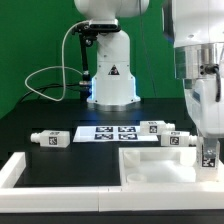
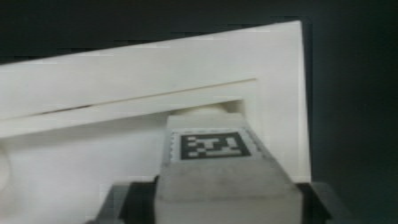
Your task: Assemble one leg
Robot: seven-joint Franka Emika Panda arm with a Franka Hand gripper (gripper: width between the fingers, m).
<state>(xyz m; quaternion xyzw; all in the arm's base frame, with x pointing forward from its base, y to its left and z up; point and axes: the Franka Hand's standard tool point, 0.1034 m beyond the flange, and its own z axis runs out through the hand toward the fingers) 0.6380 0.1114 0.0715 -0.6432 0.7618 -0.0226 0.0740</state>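
Observation:
My gripper (image 1: 208, 136) is shut on a leg (image 1: 209, 152), a white stubby post with a black-and-white tag. It holds the leg upright over the near right corner of the large flat white tabletop (image 1: 160, 166). In the wrist view the held leg (image 2: 215, 160) sits between the dark fingers (image 2: 135, 202) of the gripper (image 2: 217, 202), with the tabletop (image 2: 125, 85) just beyond it. I cannot tell whether the leg's lower end touches the tabletop. A second leg (image 1: 50, 140) lies on the black table at the exterior view's left. Two more legs (image 1: 155, 128) (image 1: 177, 139) lie behind the tabletop.
The marker board (image 1: 108, 132) lies flat on the table between the loose legs. A white rim frame (image 1: 18, 172) runs along the front and the exterior view's left. The robot's base (image 1: 112, 75) and a cable (image 1: 48, 72) stand at the back.

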